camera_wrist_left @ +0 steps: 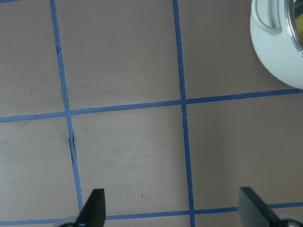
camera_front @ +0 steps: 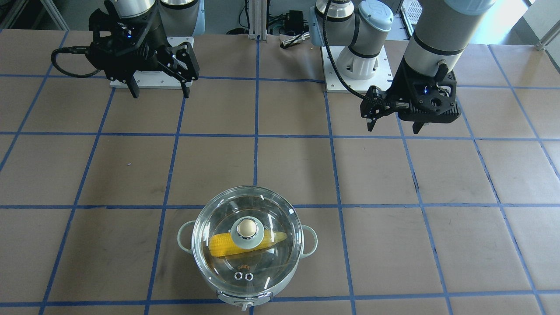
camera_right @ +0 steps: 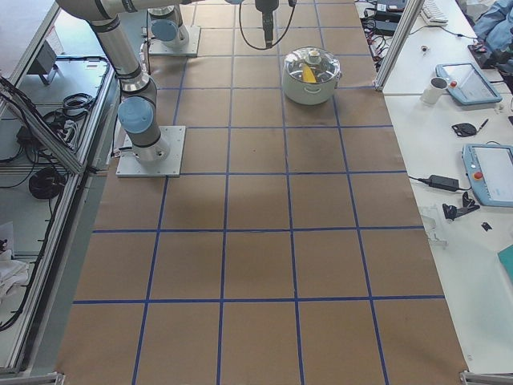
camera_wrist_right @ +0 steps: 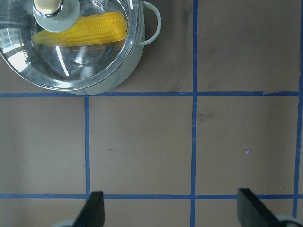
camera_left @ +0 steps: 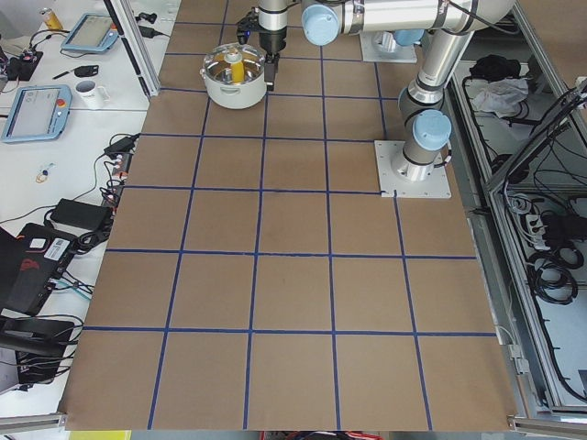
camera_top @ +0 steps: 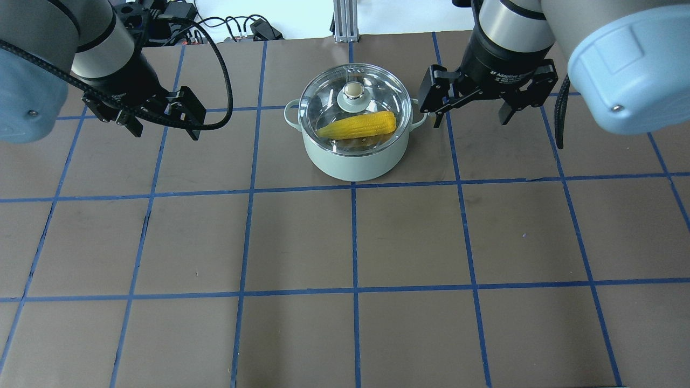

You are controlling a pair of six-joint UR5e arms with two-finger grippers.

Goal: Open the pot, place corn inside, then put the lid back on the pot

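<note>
The mint-green pot (camera_top: pixel 353 161) stands on the table's far middle, seen from overhead. The clear glass lid (camera_top: pixel 372 89) sits on it, knob up. The yellow corn (camera_top: pixel 358 125) lies inside, seen through the glass. In the front view the pot (camera_front: pixel 311 240), lid (camera_front: pixel 218 218) and corn (camera_front: pixel 221 246) show near the bottom. My left gripper (camera_top: pixel 164 133) is open and empty, well to the pot's left. My right gripper (camera_top: pixel 469 121) is open and empty, just right of the pot's handle. The right wrist view shows the lid (camera_wrist_right: pixel 94 66) and corn (camera_wrist_right: pixel 90 30); the left wrist view shows the pot's side (camera_wrist_left: pixel 277 52).
The table is brown paper with a blue tape grid. The arms' base plates (camera_front: pixel 354 70) stand at the robot's side. Cables (camera_top: pixel 232 24) lie beyond the table's far edge. Side benches hold tablets (camera_right: pixel 493 172) and a mug (camera_right: pixel 433 90).
</note>
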